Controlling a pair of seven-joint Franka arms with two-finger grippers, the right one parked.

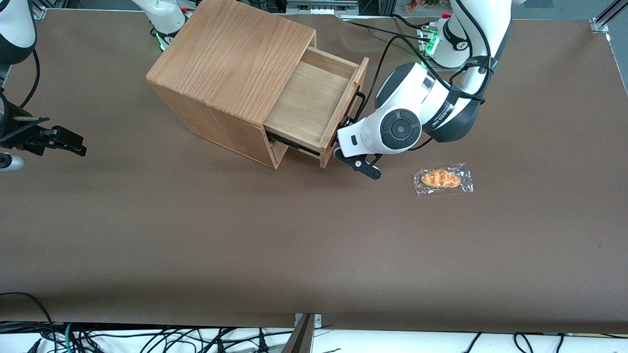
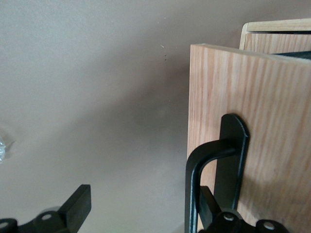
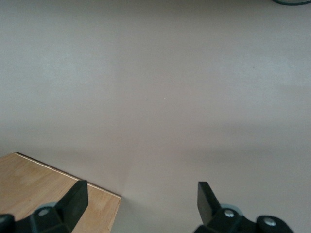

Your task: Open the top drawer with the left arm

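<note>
The tabletop is brown. A wooden cabinet sits near its edge farthest from the front camera. The top drawer sticks well out of the cabinet, and its plain wood inside shows. The left arm bends down just beside the drawer front. Its gripper is at the black handle. The fingers are spread apart; one is hooked between the bar and the wood, the other is out in the open air. A wrapped bun lies near the arm. The drawer looks mostly open. If the arm pulls more, the hooked finger could slip off, or the whole cabinet could slide.
</note>
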